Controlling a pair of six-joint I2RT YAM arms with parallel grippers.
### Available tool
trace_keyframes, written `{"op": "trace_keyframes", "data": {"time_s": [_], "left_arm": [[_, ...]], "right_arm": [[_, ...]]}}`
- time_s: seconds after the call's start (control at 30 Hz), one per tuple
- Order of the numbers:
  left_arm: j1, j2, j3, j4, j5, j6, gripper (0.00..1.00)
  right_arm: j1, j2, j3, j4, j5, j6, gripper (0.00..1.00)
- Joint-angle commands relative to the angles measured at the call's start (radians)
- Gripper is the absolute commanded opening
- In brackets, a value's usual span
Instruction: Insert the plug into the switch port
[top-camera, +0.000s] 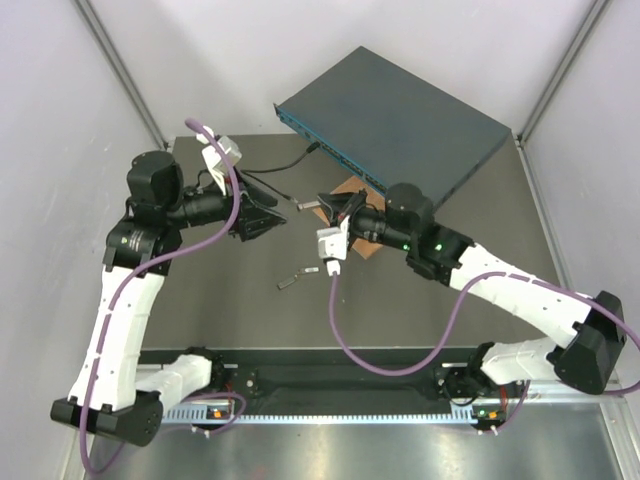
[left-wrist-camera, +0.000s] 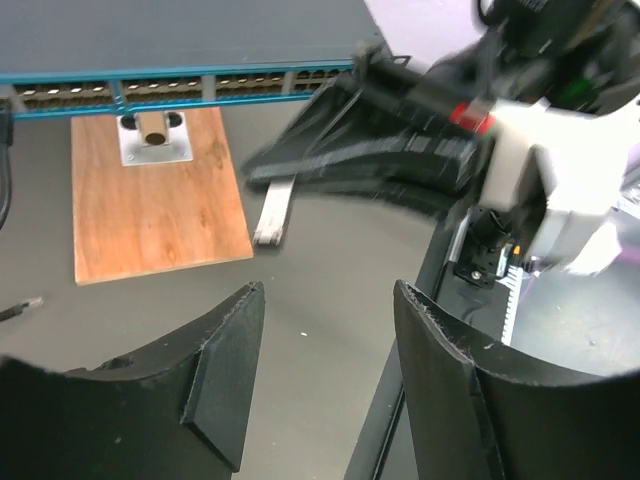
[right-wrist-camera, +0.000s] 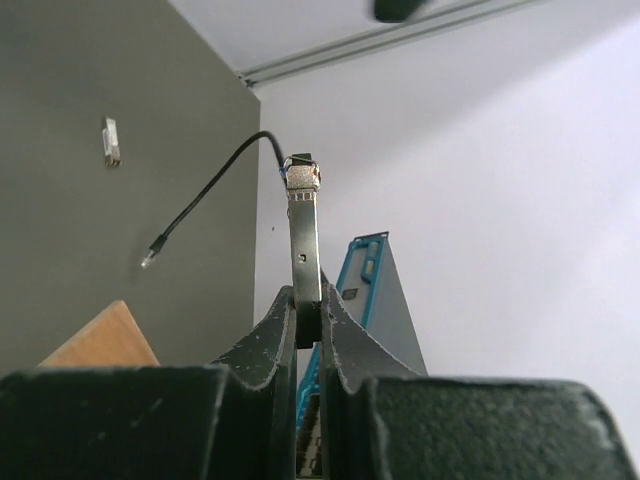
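Observation:
The network switch (top-camera: 400, 125) lies at the back, and its teal face with the row of ports (left-wrist-camera: 170, 88) faces the board. The thin black cable (top-camera: 290, 162) lies on the table in front of it. Its pale plug (right-wrist-camera: 148, 260) lies loose and held by nothing, and it also shows in the left wrist view (left-wrist-camera: 30, 302). My right gripper (right-wrist-camera: 307, 300) is shut on a long grey metal piece (right-wrist-camera: 305, 235) with no cable, held above the table (top-camera: 305, 207). My left gripper (left-wrist-camera: 330, 295) is open and empty, facing the right gripper (top-camera: 325, 204) closely.
A brown wooden board (left-wrist-camera: 150, 200) with a small metal mount (left-wrist-camera: 155, 138) lies in front of the switch. Loose grey pieces (top-camera: 290, 282) lie on the dark table nearer the arms, and another shows in the right wrist view (right-wrist-camera: 110, 140). White walls enclose the table.

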Motion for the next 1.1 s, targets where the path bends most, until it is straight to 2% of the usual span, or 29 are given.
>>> {"op": "trace_keyframes", "data": {"time_s": [0.0, 0.17, 0.27, 0.33, 0.37, 0.4, 0.43, 0.5, 0.63, 0.73, 0.87, 1.07], "left_arm": [[-0.006, 0.042, 0.029, 0.023, 0.039, 0.023, 0.6], [-0.015, 0.065, 0.046, -0.033, -0.002, 0.093, 0.6], [-0.017, 0.066, 0.057, -0.053, -0.013, 0.16, 0.59], [-0.015, 0.042, 0.046, -0.059, -0.057, 0.24, 0.6], [-0.018, 0.013, 0.036, -0.042, -0.076, 0.329, 0.6], [-0.017, -0.004, 0.025, -0.031, -0.097, 0.372, 0.62], [-0.017, -0.019, 0.002, -0.016, -0.138, 0.426, 0.62], [-0.017, -0.072, -0.045, 0.039, -0.154, 0.496, 0.63], [-0.017, -0.138, -0.107, 0.032, -0.156, 0.787, 0.63], [-0.017, -0.164, -0.133, -0.053, -0.136, 0.962, 0.61], [-0.017, -0.222, -0.197, -0.057, -0.11, 1.116, 0.59], [-0.024, -0.185, -0.191, -0.203, -0.067, 1.403, 0.55]], "right_arm": [[0.03, -0.041, -0.028, 0.172, 0.049, -0.105, 0.0], [0.054, -0.049, -0.077, 0.261, 0.066, -0.176, 0.0], [0.059, -0.04, -0.044, 0.214, 0.066, -0.141, 0.0], [0.057, -0.029, 0.043, 0.058, 0.057, -0.055, 0.0], [0.057, -0.006, 0.08, -0.009, 0.052, -0.023, 0.0], [0.057, 0.009, 0.125, -0.18, 0.036, 0.02, 0.0], [0.05, 0.047, 0.216, -0.256, 0.022, 0.127, 0.0], [0.039, 0.087, 0.298, -0.402, -0.038, 0.222, 0.0], [-0.011, 0.185, 0.48, -0.68, -0.167, 0.486, 0.0], [-0.07, 0.236, 0.554, -0.76, -0.311, 0.626, 0.0], [-0.09, 0.305, 0.643, -0.907, -0.434, 0.729, 0.0], [-0.107, 0.426, 0.756, -1.03, -0.619, 0.887, 0.0]]}}
